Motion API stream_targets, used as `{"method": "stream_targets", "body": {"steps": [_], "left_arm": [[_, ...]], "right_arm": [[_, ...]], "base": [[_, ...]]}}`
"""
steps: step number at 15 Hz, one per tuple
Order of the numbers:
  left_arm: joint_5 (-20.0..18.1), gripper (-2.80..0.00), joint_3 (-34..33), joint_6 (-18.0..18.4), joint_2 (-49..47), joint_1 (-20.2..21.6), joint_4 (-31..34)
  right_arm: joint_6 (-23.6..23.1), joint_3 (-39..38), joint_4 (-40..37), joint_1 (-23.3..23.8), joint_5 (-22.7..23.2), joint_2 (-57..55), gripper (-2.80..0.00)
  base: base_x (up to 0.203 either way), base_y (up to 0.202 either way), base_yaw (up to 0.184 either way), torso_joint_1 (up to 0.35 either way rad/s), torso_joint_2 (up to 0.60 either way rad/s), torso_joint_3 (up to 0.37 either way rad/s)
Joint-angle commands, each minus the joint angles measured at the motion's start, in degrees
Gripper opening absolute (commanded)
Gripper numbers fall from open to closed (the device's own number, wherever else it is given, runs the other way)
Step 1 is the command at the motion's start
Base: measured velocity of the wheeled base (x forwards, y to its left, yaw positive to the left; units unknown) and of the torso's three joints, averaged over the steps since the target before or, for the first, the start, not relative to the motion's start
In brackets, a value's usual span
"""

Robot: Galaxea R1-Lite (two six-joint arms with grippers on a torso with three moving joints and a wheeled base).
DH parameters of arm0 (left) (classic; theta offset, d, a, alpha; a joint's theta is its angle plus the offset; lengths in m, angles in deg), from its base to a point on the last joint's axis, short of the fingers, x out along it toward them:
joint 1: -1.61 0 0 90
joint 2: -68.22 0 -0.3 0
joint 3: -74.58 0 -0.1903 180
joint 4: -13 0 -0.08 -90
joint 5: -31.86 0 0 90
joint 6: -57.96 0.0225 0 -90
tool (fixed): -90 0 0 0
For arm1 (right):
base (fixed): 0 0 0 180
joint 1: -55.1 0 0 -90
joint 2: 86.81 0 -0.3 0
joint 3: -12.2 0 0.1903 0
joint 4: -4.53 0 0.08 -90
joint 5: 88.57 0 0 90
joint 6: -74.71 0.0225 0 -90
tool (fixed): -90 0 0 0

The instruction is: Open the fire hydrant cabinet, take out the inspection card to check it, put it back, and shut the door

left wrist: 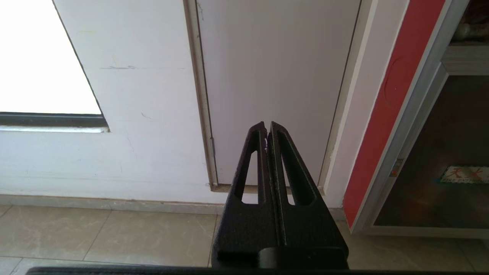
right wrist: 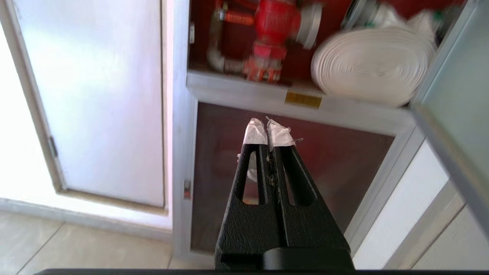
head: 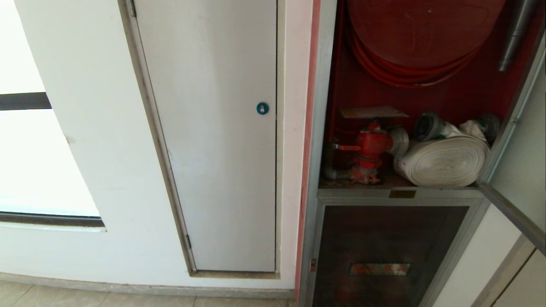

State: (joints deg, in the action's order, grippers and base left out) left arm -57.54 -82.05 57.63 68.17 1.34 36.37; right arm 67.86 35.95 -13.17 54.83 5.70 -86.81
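A white wall runs from a bright window on the left, above a tiled floor, to a plain white panel door with a blue round lock. Right of it stands the fire hydrant cabinet, open, with red hose reel, valve and white rolled hose inside; the door is swung out at far right. The left end effector is pressed shut, empty, facing the white panel. The right end effector, tips taped white and closed on nothing, points at the dark lower panel, just below the hose shelf. The inspection card lies flat on top of the red valve. Being a laminated sheet, it should be light, flexible and slippery, best pinched by a free edge.
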Motion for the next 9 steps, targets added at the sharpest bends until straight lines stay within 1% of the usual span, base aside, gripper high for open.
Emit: {"method": "stream_targets", "body": {"steps": [1, 5, 7, 9], "left_arm": [[0.0, -2.8, 0.0, 0.0, 0.0, 0.0, 0.0], [0.0, -2.8, 0.0, 0.0, 0.0, 0.0, 0.0], [0.0, -2.8, 0.0, 0.0, 0.0, 0.0, 0.0], [0.0, -2.8, 0.0, 0.0, 0.0, 0.0, 0.0]], "right_arm": [[0.7, -0.5, -2.8, 0.0, -0.1, 0.0, -2.8], [3.6, -0.5, -3.4, -0.1, -1.3, 0.0, -2.8], [3.9, -0.4, -6.4, 0.0, -3.1, 0.0, -2.8], [4.0, -0.5, -6.0, 0.0, -3.1, 0.0, -2.8]], "base": [[0.0, 0.0, 0.0, 0.0, 0.0, 0.0], [0.0, 0.0, 0.0, 0.0, 0.0, 0.0], [0.0, 0.0, 0.0, 0.0, 0.0, 0.0], [0.0, 0.0, 0.0, 0.0, 0.0, 0.0]]}}
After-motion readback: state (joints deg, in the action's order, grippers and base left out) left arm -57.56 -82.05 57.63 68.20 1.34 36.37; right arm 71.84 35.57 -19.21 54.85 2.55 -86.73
